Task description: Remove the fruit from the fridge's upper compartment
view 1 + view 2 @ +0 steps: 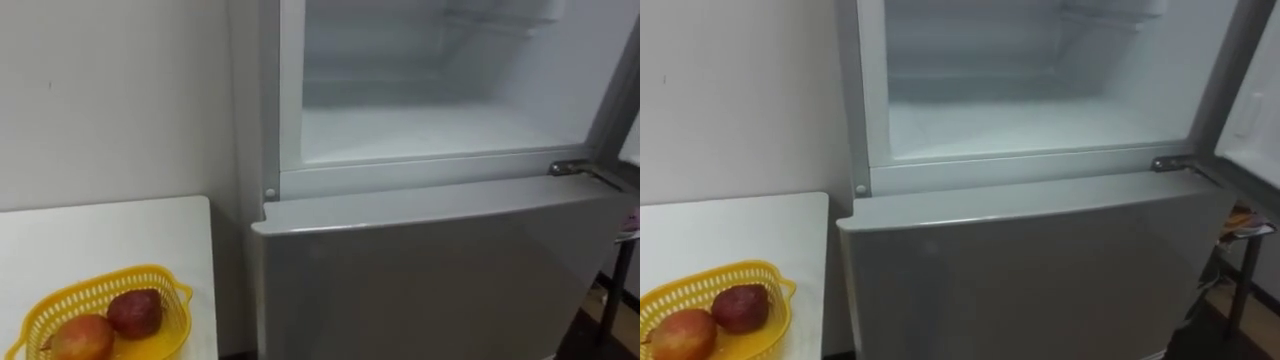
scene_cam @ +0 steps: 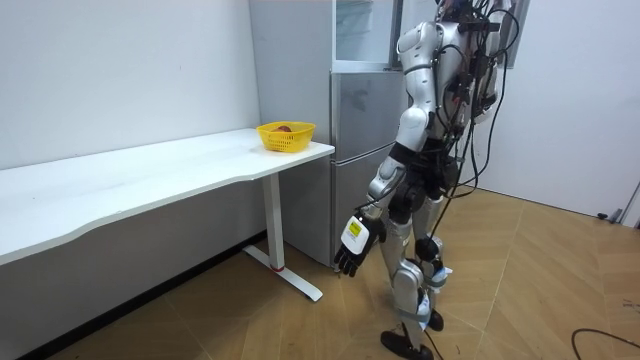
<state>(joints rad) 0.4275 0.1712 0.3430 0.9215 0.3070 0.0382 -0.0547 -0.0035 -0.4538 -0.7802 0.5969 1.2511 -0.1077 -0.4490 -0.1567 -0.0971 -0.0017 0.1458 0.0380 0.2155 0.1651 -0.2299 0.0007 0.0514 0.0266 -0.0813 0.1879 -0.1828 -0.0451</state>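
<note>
The fridge (image 1: 430,270) stands right in front of me. Its upper compartment (image 1: 440,130) is open, and its white floor and the wire shelf higher up look bare. The open upper door's edge (image 1: 1255,110) shows at the far right. On the white table (image 1: 100,240) to my left, a yellow basket (image 1: 60,300) holds two red fruits (image 1: 135,313). In the room view my left hand (image 2: 352,245) hangs low at my side with relaxed fingers, holding nothing.
The white wall (image 1: 110,100) runs behind the table. The closed lower fridge door (image 1: 1040,270) fills the space before me. A metal hinge (image 1: 570,167) juts out at the compartment's right corner. Wooden floor (image 2: 520,290) lies open behind me.
</note>
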